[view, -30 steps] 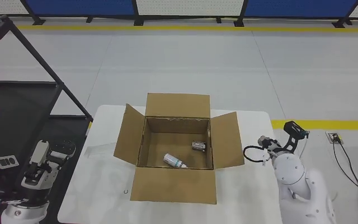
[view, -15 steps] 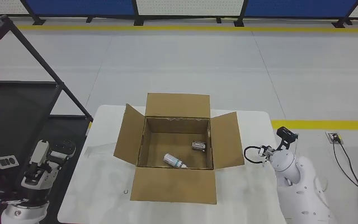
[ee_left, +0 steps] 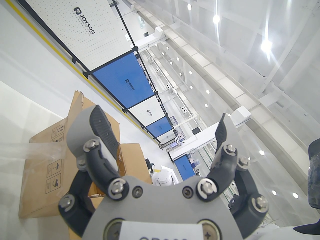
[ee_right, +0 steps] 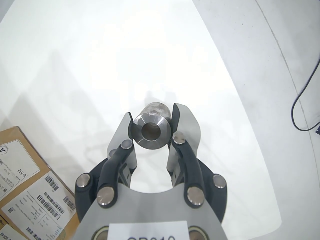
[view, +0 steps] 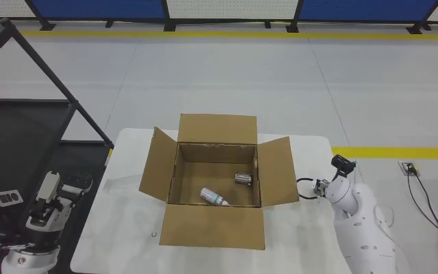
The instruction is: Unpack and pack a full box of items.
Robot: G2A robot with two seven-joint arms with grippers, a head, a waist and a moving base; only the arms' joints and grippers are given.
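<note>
An open cardboard box (view: pixel 213 226) stands in the middle of the white table (view: pixel 123 226). Inside it lie a white bottle (view: pixel 212 197) and a metal cylinder (view: pixel 243 178). My right gripper (ee_right: pixel 152 123) is shut on another metal cylinder (ee_right: pixel 152 132) with a bore through its end. It holds the piece upright over the table, right of the box's right flap (view: pixel 279 171). I cannot tell whether the cylinder touches the tabletop. In the top view the right gripper (view: pixel 319 186) is at the table's right edge. My left gripper (ee_left: pixel 162 121) is open and empty, tilted upward beyond the table's left edge.
A label-covered box flap (ee_right: pixel 27 176) lies close beside the right gripper. Clear plastic film (ee_left: pixel 32 148) lies by the box's left side. A black frame (view: pixel 41 75) stands left of the table. A cable (ee_right: pixel 307 88) runs on the floor at the right.
The right arm has drawn in toward the table and the box with the cylinder still in its gripper. The left arm and the box's contents are unchanged.
</note>
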